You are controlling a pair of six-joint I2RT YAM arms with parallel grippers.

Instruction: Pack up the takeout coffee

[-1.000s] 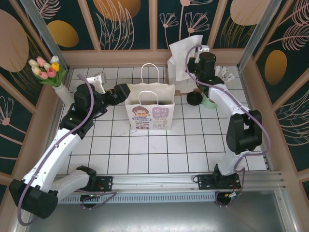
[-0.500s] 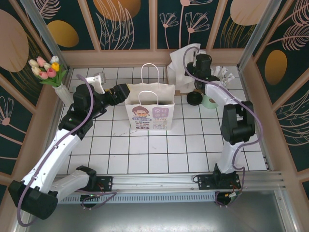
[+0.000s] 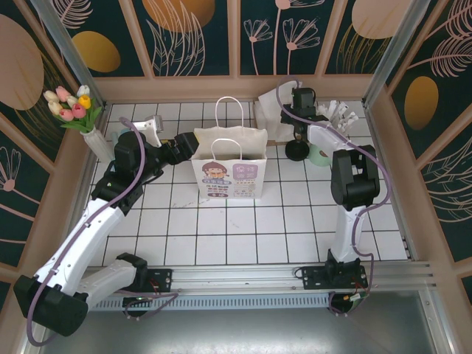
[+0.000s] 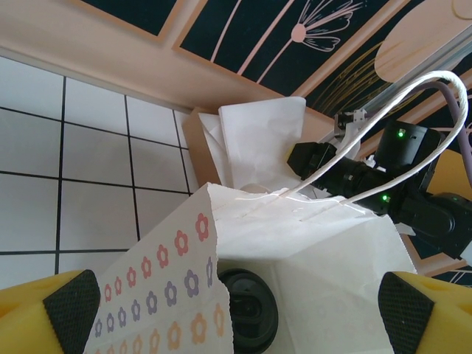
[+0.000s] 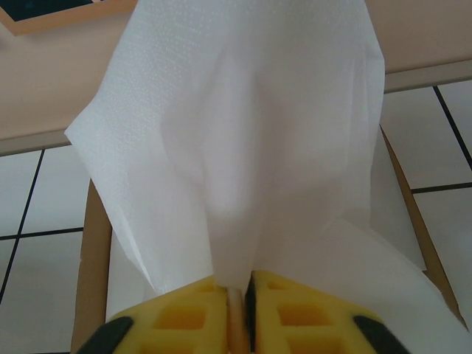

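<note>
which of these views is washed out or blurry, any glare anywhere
right wrist: the napkin sits close to the lens, bright and washed out, its embossing fading lower down; left wrist: the paper bag is sharp, but its handle glares white; top external: even light, soft shadows, sharp throughout

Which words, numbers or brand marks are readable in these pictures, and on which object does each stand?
Nothing is legible.
Front of the paper bag: small printed lines below a cartoon face and a purple panel, too small to read.
Side of the paper bag, left wrist view: flower pattern, no letters.
</note>
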